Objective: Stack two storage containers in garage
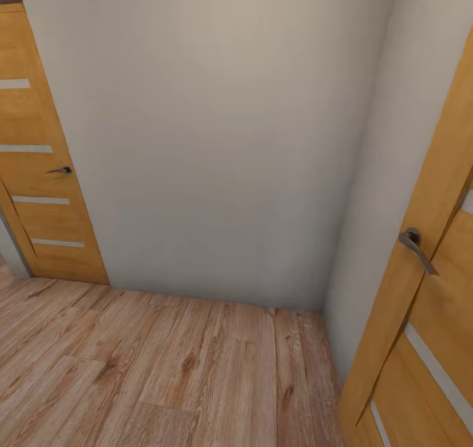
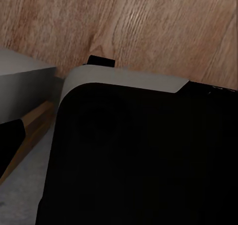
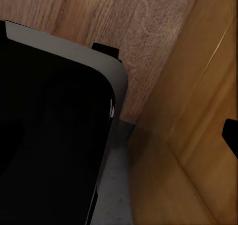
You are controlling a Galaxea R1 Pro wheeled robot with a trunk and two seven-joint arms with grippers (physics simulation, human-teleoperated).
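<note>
I face a cream wall corner above a light wood-plank floor. The two storage containers are out of view. In the left wrist view my black, grey-rimmed base lies over the plank floor. A black tip sits at that frame's edge. The right wrist view has the same base beside a wooden door, with a black tip at its edge. Neither tip tells me how the jaws stand.
A wooden door with pale strips and a lever handle stands at the left. A second wooden door with a handle stands close on the right. The wall blocks the way ahead. A grey wall foot is near the base.
</note>
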